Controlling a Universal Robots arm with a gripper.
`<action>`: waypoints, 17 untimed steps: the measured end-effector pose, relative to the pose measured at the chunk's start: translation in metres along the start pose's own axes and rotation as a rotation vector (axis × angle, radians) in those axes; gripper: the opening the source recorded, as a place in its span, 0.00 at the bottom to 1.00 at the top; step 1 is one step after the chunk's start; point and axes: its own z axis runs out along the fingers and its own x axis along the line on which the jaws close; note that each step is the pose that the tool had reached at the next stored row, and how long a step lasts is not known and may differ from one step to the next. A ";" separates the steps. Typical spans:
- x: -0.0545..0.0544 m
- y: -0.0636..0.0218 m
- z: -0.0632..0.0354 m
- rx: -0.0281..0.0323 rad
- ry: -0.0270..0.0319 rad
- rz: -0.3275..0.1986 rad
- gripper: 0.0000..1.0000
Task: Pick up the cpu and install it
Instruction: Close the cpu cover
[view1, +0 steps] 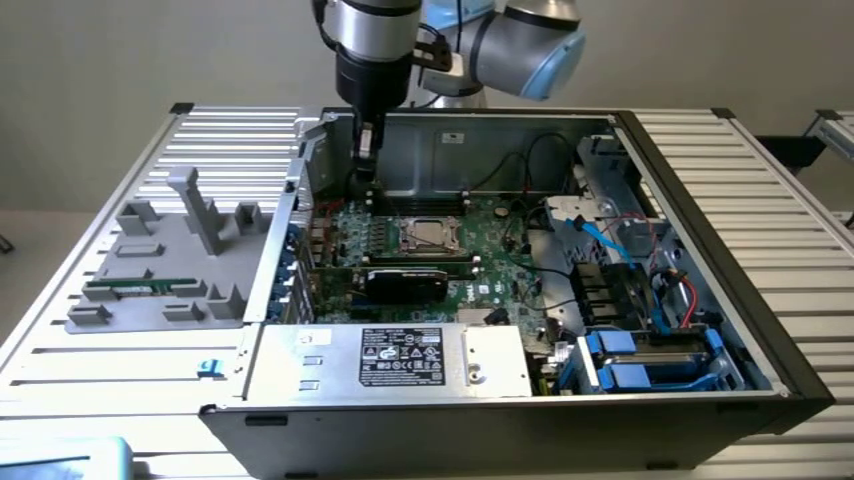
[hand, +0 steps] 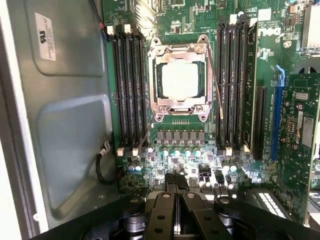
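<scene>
One cpu (hand: 180, 80), lying flat in the socket (hand: 176, 48). One end effector (hand: 175, 181), jaws pressed together on nothing, poised beside the socket over the motherboard (hand: 182, 139). Hazard: socket levers (hand: 215, 82) look unlatched; a knock could shift the chip and bend contacts.

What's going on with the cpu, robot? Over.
Jaws shut, empty, above the motherboard. Cpu sitting in its socket. Nothing in the way. Over.

pale silver cpu (hand: 180, 80), green motherboard (hand: 185, 30), black memory slots (hand: 129, 85), blue expansion slot (hand: 275, 120), black gripper (hand: 176, 181), ribbed grey table (view1: 747, 200)
</scene>
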 end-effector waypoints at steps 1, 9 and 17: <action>0.002 -0.0003 -0.0015 -0.0004 -0.0077 0.001 0.11; 0.013 -0.0032 -0.0183 -0.0110 -0.0413 0.007 0.11; 0.019 -0.0087 -0.0296 -0.0314 -0.0397 0.009 0.11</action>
